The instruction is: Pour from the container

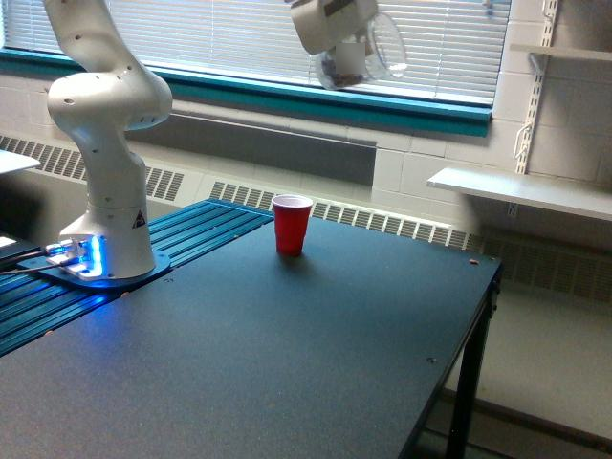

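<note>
So the gripper [346, 59] is way up at the top of the exterior view, in front of the window blinds [287, 38], and it's clamped on the clear container [375, 50]. The container looks tipped over on its side, with its wide mouth facing toward the exterior view's right. There's something dark bunched up at the closed end, next to the gripper, but it's too blurry to say what. You can see the blinds straight through the plastic.

Down on the black table [287, 363] there's a red cup [292, 224] standing upright, with its white inside rim showing. It sits near the far edge of the table, well below the container and a bit toward the exterior view's left of it. Nothing is touching the cup.

The arm's white base [105, 191] is on the exterior view's left, bolted to a blue ribbed platform [206, 225], with a blue light glowing at its foot. Over on the exterior view's right there are a couple of white wall shelves [516, 191], and a radiator grille runs along the wall behind the table.
</note>
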`<state>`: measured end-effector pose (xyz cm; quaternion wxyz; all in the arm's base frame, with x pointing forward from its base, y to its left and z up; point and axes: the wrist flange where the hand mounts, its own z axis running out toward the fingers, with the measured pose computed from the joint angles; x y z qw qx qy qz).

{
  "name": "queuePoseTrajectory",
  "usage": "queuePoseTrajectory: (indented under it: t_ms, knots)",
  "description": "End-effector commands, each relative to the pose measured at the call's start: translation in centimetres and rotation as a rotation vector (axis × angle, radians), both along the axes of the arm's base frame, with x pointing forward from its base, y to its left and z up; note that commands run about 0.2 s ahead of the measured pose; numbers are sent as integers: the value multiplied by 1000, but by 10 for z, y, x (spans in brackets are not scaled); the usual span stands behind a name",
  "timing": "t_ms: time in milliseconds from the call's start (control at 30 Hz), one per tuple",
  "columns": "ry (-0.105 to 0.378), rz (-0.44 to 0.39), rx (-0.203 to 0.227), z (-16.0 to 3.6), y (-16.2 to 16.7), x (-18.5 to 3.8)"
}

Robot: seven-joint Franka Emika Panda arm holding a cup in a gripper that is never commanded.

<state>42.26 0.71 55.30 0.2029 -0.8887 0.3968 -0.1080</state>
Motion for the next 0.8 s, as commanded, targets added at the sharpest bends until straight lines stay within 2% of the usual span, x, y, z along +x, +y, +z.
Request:
queuePoseTrajectory:
  t_ms: [33,200,400,467,800]
  knots:
    - [76,109,9,-6,21,-22]
    - [131,187,27,-10,31,-38]
    - [178,295,25,-17,45,-55]
    - [196,323,41,-20,49,-60]
    - [291,489,27,-37,68,-87]
